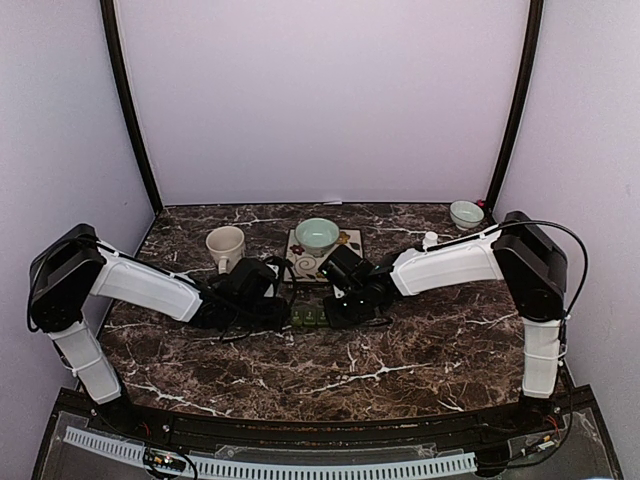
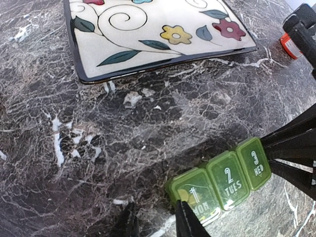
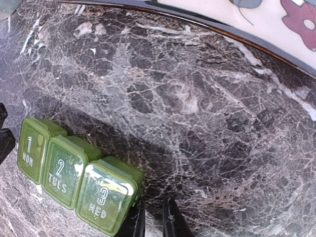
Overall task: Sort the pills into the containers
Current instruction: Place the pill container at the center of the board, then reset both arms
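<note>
The containers [image 1: 308, 318] are a green strip of three lidded boxes on the marble, between the two grippers. Marked 1 MON, 2 TUES and 3 WED, the containers [image 2: 228, 180] have all lids down. One yellowish pill [image 2: 183, 195] shows under the MON lid. My left gripper [image 2: 157, 224] is open at the MON end with only bare table between its fingers. Its right finger [image 2: 190, 224] lies over that box's corner. My right gripper [image 3: 154, 222] is barely open and empty beside the containers [image 3: 74, 180]. Its left finger [image 3: 136, 222] is against the WED end.
A flowered square plate [image 1: 296, 265] sits just behind the pill box, with a pale green bowl [image 1: 317, 235] on it. A cream mug [image 1: 226, 247] stands back left. An orange bottle with a white cap [image 1: 430, 240] and a small bowl [image 1: 466, 213] stand back right.
</note>
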You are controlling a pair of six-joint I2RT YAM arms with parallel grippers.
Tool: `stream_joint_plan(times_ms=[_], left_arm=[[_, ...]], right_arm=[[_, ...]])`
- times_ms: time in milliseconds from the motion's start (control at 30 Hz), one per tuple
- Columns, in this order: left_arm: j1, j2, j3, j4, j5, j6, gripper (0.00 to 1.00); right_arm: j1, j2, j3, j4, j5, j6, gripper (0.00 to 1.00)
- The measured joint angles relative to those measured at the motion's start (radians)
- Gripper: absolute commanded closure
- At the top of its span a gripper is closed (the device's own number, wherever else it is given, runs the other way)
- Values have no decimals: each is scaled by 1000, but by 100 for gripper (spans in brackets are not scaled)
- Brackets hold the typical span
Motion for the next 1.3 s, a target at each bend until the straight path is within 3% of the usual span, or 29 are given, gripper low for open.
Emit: stream_joint_plan(times_ms=[467, 800, 1067, 1300], left_arm=[[-5, -81, -2, -51, -85, 2, 72], [-5, -350, 34, -135, -244, 70, 70], [-5, -622, 68, -102, -459, 245, 68], [3, -768, 13, 149, -666, 507, 67]], right_arm=[[0, -8, -27, 33, 68, 0, 84], [-6, -113, -57, -62, 239, -35, 78], [-6, -371, -47, -63, 378, -138, 67], [-18, -512, -12, 4, 552, -280, 58]])
